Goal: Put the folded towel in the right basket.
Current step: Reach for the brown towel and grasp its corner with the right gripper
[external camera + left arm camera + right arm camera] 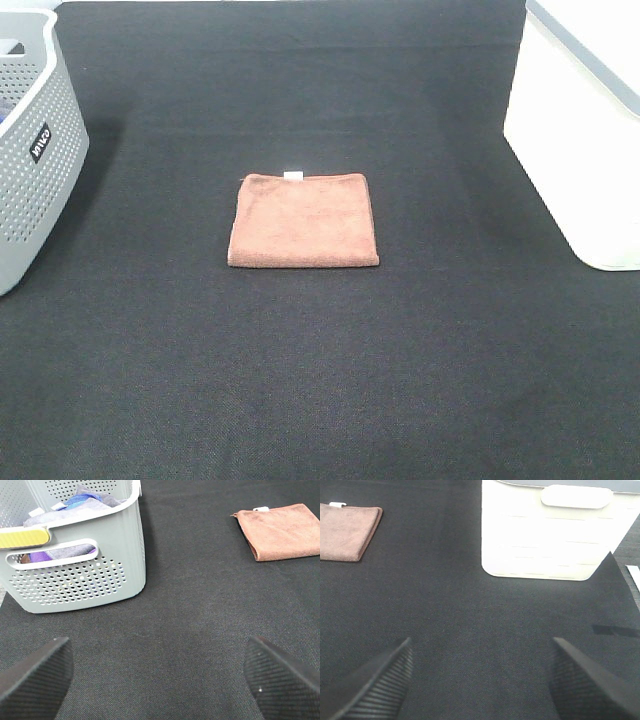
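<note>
A folded brown towel (303, 220) with a small white tag lies flat in the middle of the black table. It also shows in the left wrist view (282, 531) and in the right wrist view (347, 531). The white basket (580, 130) stands at the right edge; the right wrist view shows its side and handle (555, 530). Neither gripper shows in the high view. My left gripper (160, 680) is open and empty, well short of the towel. My right gripper (482, 680) is open and empty, in front of the white basket.
A grey perforated basket (30, 150) stands at the left edge and holds several cloths (75, 502). The table is covered by a black cloth (320, 380). A white strip (632, 575) lies beyond the cloth's edge by the white basket.
</note>
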Available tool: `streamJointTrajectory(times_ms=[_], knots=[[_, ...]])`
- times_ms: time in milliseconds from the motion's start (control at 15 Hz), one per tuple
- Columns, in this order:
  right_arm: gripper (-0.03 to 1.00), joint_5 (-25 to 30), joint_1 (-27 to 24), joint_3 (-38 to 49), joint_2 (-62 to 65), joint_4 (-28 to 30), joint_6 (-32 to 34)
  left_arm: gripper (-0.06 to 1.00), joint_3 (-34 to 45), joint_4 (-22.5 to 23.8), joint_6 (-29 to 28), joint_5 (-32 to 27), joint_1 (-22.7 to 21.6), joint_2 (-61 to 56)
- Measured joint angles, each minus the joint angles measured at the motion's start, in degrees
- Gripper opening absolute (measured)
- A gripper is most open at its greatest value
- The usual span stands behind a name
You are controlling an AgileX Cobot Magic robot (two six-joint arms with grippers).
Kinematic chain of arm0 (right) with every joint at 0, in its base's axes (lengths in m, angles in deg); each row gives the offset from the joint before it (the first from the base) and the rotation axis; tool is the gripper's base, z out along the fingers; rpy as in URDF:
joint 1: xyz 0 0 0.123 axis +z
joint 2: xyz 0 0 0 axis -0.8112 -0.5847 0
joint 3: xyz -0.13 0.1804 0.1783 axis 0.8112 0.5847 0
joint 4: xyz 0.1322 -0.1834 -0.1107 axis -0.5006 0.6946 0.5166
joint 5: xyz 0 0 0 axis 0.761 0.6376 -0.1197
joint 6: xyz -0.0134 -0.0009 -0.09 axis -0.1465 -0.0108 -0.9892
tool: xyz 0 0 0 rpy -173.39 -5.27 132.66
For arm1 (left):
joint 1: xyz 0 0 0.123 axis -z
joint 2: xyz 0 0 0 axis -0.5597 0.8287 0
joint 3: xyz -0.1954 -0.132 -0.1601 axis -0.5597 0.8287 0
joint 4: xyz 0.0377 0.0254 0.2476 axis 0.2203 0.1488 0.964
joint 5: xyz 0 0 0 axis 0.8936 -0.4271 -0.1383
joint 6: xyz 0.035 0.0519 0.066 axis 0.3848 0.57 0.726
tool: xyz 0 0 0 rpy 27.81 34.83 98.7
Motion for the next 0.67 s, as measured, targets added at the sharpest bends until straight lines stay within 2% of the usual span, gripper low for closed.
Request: streamJointTrajectory(times_ms=[467, 533, 667], knots=[[0.71, -0.3, 0.0, -0.2, -0.5, 0.0, 0.0, 0.88, 0.0, 0.0, 0.0, 0.0, 0.0, 0.0], [0.71, -1.6, 0.0, -0.8, -2.1, 0.0, 0.0, 0.88, 0.0, 0.0, 0.0, 0.0, 0.0, 0.0], [0.71, -8.4, 0.0, -3.4, -9.9, 0.0, 0.0, 0.88, 0.0, 0.0, 0.0, 0.0, 0.0, 0.0]])
